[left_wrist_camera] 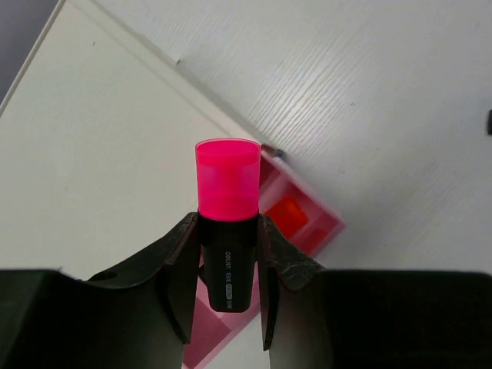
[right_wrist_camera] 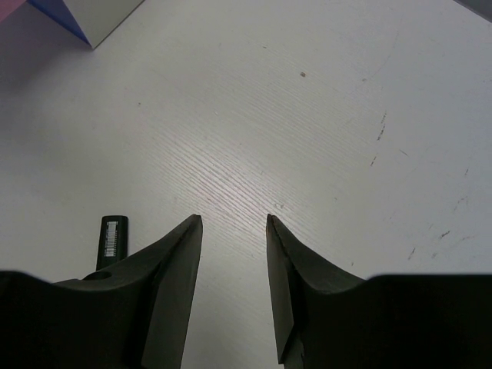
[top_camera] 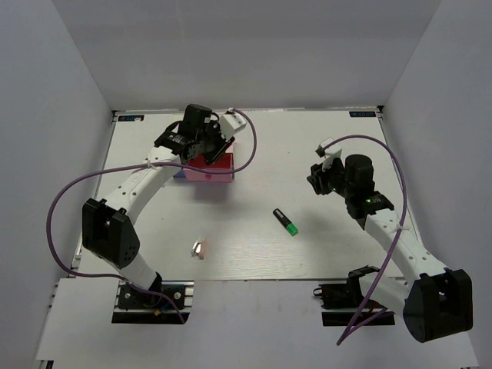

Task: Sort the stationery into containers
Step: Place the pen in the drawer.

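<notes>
My left gripper (left_wrist_camera: 227, 219) is shut on a black highlighter with a pink cap (left_wrist_camera: 227, 181), which stands cap outward between the fingers. It hangs over the open pink drawer (left_wrist_camera: 307, 231) of the white-topped box (left_wrist_camera: 92, 154), and an orange piece (left_wrist_camera: 287, 215) lies inside that drawer. From above, the left gripper (top_camera: 215, 146) sits at the box with its pink drawer (top_camera: 214, 171) pulled out. A green-capped highlighter (top_camera: 286, 222) lies on the table's middle. My right gripper (right_wrist_camera: 234, 219) is open and empty above bare table, right of that highlighter's black end (right_wrist_camera: 114, 238).
A small tan and white piece (top_camera: 200, 247) lies near the front edge, left of centre. A dark blue corner of the box (right_wrist_camera: 58, 19) shows in the right wrist view. White walls enclose the table on three sides. The right gripper (top_camera: 317, 178) hovers right of centre.
</notes>
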Tool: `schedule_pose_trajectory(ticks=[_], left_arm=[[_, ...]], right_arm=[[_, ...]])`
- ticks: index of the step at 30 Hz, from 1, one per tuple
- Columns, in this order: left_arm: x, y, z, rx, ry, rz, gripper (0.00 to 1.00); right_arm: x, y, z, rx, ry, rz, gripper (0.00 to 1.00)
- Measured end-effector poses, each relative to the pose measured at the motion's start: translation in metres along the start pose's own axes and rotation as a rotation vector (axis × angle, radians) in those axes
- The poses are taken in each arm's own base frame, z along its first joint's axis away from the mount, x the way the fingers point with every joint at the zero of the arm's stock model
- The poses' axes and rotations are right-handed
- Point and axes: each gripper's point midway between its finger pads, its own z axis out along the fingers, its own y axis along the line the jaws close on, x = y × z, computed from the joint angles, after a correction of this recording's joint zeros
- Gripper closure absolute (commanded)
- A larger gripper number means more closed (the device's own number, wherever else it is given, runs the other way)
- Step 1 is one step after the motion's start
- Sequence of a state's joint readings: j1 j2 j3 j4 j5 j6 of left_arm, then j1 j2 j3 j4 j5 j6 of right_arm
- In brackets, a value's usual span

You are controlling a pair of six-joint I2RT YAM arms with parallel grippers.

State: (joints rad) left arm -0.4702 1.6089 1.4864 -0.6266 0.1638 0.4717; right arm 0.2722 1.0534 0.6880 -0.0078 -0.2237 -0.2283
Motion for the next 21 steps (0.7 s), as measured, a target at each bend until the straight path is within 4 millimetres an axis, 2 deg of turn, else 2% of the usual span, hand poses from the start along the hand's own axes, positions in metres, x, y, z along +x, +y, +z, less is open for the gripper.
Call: schedule_pose_trajectory(ticks=[5,9,15,18,19,21], left_arm=[[0.021,0.020,0.007,-0.063,0.024,0.005,1.00],[0.023,0.031,0.007,-0.092,0.015,0.006,0.90],[0.029,0.028,0.009,-0.088,0.007,0.008,0.86],[0.035,0.023,0.009,-0.074,0.014,0.006,0.78],[0.036,0.022,0.008,-0.073,0.013,0.005,0.70],[0.039,0.019,0.006,-0.071,0.014,0.002,0.60]], right_arm=[[0.000,-0.001,0.000,0.003,0.000,-0.003,0.55],[0.000,-0.002,0.000,0.004,0.001,-0.006,0.55],[0.004,-0.004,0.002,0.007,0.013,0.000,0.55],[0.008,-0.004,0.004,0.002,0.025,0.003,0.55],[0.009,-0.003,0.005,-0.001,0.028,0.004,0.55],[0.011,-0.003,0.007,-0.008,0.035,0.007,0.55]])
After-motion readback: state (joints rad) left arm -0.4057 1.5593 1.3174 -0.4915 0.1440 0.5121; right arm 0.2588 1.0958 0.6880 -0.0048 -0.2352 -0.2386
